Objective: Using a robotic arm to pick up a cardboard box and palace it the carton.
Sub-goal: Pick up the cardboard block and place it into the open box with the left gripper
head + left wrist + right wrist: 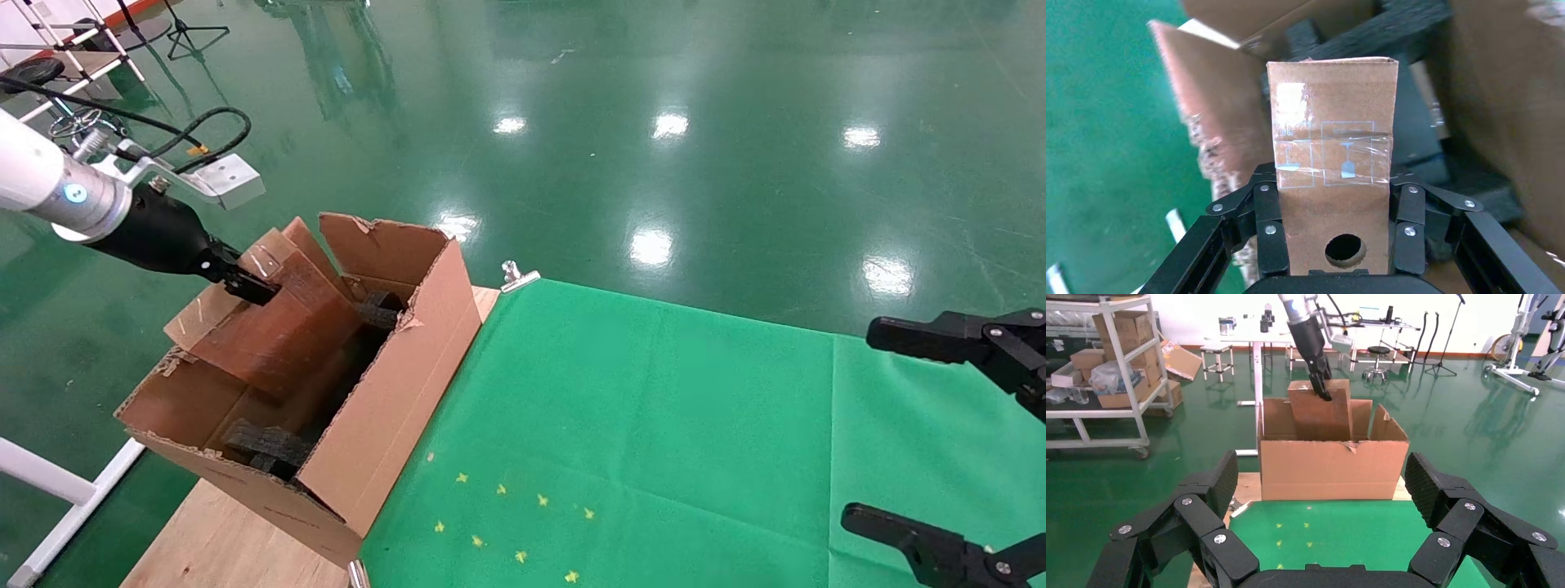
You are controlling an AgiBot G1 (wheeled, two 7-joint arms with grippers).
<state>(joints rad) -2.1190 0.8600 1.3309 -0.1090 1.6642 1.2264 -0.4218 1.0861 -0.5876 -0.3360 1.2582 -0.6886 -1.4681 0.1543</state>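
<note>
Over the carton (384, 425), the left hand (1338, 229) grips the cardboard box (1332, 153) (tilted); right hand (1321, 496) gapes wide, empty.

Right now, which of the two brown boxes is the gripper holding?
The slim taped box, clamped in the left gripper. It has a round hole in its narrow face and hangs tilted into the big torn carton, which sits on the table.

We saw the slim taped cardboard box (286, 327), round hole in its narrow end, tilted and half inside the open, torn-flapped carton (384, 416), lower end among black foam.
</note>
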